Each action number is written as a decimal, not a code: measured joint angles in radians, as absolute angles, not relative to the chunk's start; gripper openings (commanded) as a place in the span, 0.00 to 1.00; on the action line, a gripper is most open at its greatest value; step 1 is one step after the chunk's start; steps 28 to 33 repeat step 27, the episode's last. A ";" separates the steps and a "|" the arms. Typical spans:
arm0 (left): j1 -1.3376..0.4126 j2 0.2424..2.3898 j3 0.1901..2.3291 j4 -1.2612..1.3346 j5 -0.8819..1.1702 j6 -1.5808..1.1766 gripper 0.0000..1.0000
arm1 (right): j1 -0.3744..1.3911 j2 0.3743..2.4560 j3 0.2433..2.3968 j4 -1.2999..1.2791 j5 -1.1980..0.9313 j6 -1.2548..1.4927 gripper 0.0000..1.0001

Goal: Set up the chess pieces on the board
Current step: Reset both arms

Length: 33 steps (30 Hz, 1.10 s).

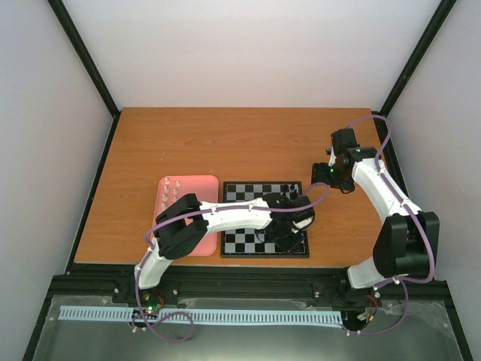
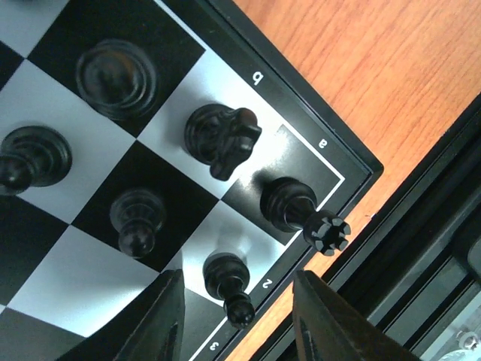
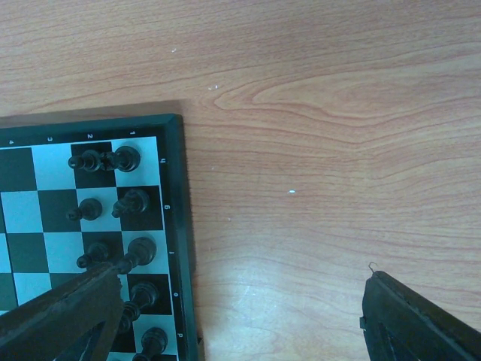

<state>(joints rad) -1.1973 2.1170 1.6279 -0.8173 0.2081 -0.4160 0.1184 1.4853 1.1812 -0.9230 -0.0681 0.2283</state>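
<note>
The wooden table (image 1: 225,143) bears the board (image 1: 242,244), which lies flat near the front edge with its sides square to the table's. The left arm stretches rightward across the board. Its left gripper (image 2: 239,301) points down over the near right corner, fingers parted and gripping nothing, with a black pawn (image 2: 228,282) just ahead of the gap. The right arm is bent, and the right gripper (image 3: 240,301) is spread wide over the board's right rim and the bare wood beside it. A pink tray (image 1: 197,186) left of the board holds white pieces (image 1: 171,197). Along the board's right edge black pieces (image 3: 134,201) stand upright in two rows, with a rook (image 2: 289,204) on the corner square.
</note>
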 measured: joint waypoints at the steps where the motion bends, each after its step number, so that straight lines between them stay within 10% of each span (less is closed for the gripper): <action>1: -1.198 2.116 1.628 -0.817 0.205 -0.416 0.48 | 0.118 1.485 1.181 -0.923 -0.068 0.228 1.00; 11: -1.198 2.067 1.632 -0.837 0.148 -0.391 0.99 | 0.118 1.479 1.181 -0.923 -0.068 0.229 1.00; 33: -1.138 1.863 1.680 -0.975 0.060 -0.366 1.00 | 0.118 1.439 1.218 -0.938 -0.075 0.253 1.00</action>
